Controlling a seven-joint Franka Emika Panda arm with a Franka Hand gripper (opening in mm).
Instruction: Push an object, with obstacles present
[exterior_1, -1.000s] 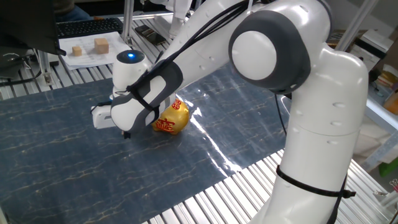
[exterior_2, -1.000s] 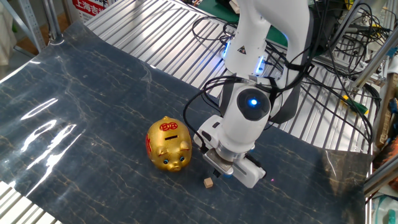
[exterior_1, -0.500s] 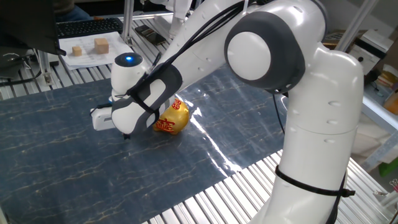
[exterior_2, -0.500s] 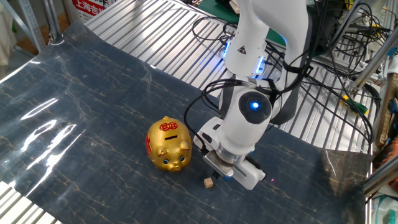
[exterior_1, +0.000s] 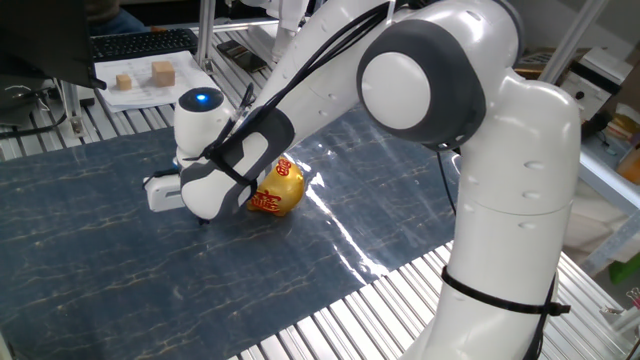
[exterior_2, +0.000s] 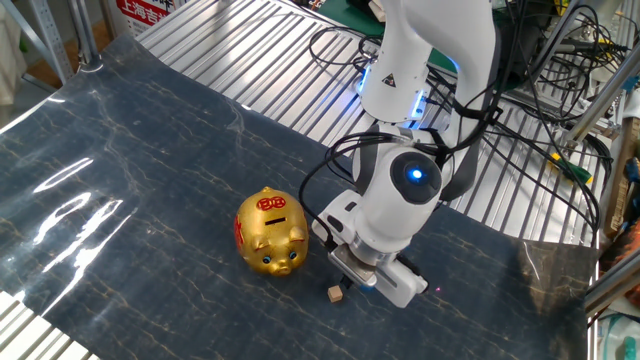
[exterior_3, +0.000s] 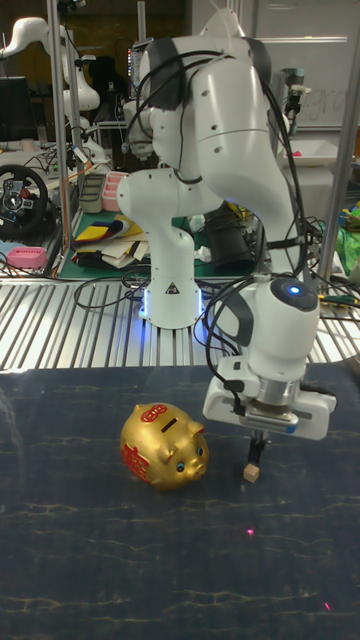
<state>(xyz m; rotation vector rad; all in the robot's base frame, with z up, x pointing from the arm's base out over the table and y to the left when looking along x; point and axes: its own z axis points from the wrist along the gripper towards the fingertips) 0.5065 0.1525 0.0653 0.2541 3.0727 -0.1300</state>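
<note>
The object, a tiny tan wooden cube (exterior_2: 336, 293) (exterior_3: 252, 472), lies on the dark marbled mat to the right of the obstacle, a shiny gold piggy bank (exterior_2: 270, 233) (exterior_3: 163, 447) (exterior_1: 278, 188) with red characters. My gripper (exterior_3: 257, 446) (exterior_2: 351, 281) (exterior_1: 204, 216) points straight down, its fingers pressed together into one narrow dark stem, shut with nothing held. Its tips hover just above and behind the cube, very close to it; I cannot tell whether they touch. In the view from the arm's side the cube is hidden behind the hand.
Larger wooden blocks on white paper (exterior_1: 145, 75) and a keyboard (exterior_1: 140, 42) lie past the mat's far edge. Ribbed metal table (exterior_2: 250, 60) surrounds the mat (exterior_2: 120, 170). Cables (exterior_2: 520, 90) trail behind the arm's base.
The hand has crept a little sideways, away from the piggy bank's side, staying low over the mat. The cube and the piggy bank have not moved.
</note>
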